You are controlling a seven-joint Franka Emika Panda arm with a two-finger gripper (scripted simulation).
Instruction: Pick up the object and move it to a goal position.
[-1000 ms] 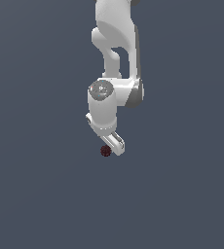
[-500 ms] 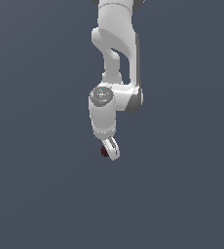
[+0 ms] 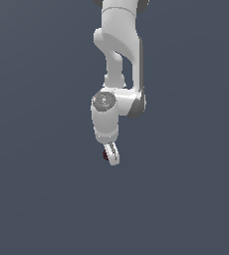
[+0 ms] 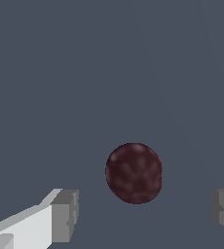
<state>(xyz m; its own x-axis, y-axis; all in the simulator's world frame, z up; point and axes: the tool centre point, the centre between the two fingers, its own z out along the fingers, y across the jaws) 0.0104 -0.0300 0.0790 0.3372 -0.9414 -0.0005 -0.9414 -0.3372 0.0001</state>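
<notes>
Since half a second ago the white arm (image 3: 117, 60) has swung its wrist a little toward the exterior view's left and lowered it, and the gripper (image 3: 111, 155) now hangs over the ball (image 3: 105, 155) instead of beside it.

We note the ball as a small dark maroon sphere with a mottled, speckled skin. It is close to round, so we can name no long axis and no direction it points.

From the wrist camera the ball (image 4: 134, 172) lies between the two grey fingertip pads (image 4: 65, 215), with clear floor showing on either side. The pads stand well apart and neither touches it, so we read the fingers as spread wide and holding nothing; the midpoint between them (image 4: 145, 214) falls near the ball.

In the exterior view only a sliver of maroon shows at the edge of the nearer finger, which covers the rest.

The surface (image 3: 37, 199) is a uniform slate grey. No tabletop edge or corner shows in either view, so we cannot place the ball against them.
</notes>
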